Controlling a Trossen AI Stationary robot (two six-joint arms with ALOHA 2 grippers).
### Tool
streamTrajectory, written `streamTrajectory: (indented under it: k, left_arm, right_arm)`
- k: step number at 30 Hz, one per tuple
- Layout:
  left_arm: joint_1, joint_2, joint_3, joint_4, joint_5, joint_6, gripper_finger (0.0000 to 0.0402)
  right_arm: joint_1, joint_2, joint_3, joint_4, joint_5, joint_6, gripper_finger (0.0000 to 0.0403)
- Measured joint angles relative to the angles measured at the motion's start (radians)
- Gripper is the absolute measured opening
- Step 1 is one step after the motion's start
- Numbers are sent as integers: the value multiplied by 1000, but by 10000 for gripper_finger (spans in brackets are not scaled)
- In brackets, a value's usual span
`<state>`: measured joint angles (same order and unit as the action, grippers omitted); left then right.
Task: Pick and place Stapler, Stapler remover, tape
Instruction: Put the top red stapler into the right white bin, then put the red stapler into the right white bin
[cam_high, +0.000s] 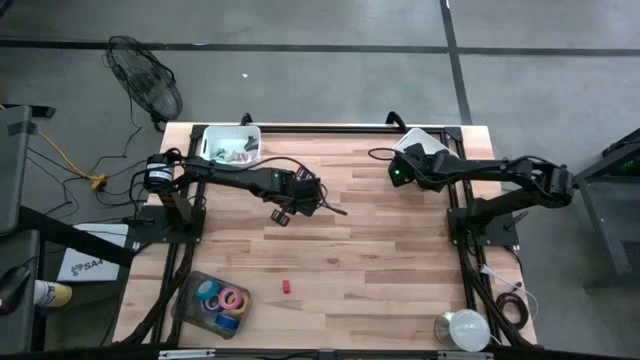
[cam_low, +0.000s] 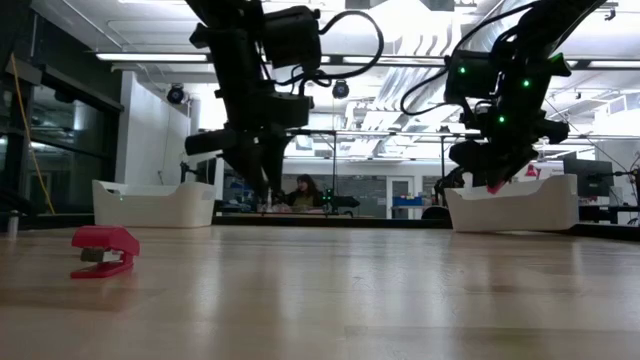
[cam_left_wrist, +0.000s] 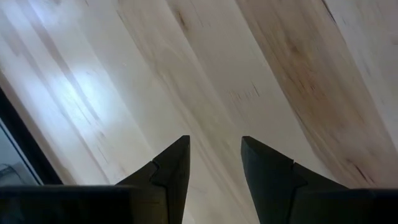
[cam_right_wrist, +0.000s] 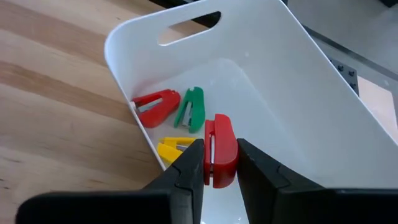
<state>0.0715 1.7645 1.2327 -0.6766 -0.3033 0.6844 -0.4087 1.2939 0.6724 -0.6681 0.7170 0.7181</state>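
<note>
My right gripper (cam_right_wrist: 221, 149) is shut on a red stapler (cam_right_wrist: 221, 140) over the white bin (cam_right_wrist: 292, 81) at the table's far right (cam_high: 425, 140). A red (cam_right_wrist: 155, 107), a green (cam_right_wrist: 191, 109) and a yellow stapler (cam_right_wrist: 171, 149) lie on that bin's floor. Another red stapler (cam_high: 287, 286) rests on the wood near the front (cam_low: 105, 250). Tape rolls (cam_high: 222, 297) lie in a clear tub at the near left. My left gripper (cam_left_wrist: 216, 146) hangs open over bare wood at mid-table (cam_high: 300, 200). I cannot make out a stapler remover. My right gripper pinches the red stapler by its two flat sides (cam_right_wrist: 211, 168) between its two fingers. The fingers slant down toward the bin from the table's right side. The stapler stands on end between them, clear of the bin's floor (cam_low: 497, 186).
A second white bin (cam_high: 232, 143) with small items stands at the far left (cam_low: 155, 203). A white round object (cam_high: 462, 328) sits at the near right corner. Open wood lies between the two arms and toward the front edge.
</note>
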Motion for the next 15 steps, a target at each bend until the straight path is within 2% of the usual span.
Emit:
streamTrajectory:
  k: [8,15]
  left_arm:
    - [0,0,-23,-40,37,-9,140]
    - [0,0,-63,-65,142,-11,140]
  right_arm:
    - [-4,4,0,-7,-10,7,94]
    - [-4,4,0,-7,-11,7,135]
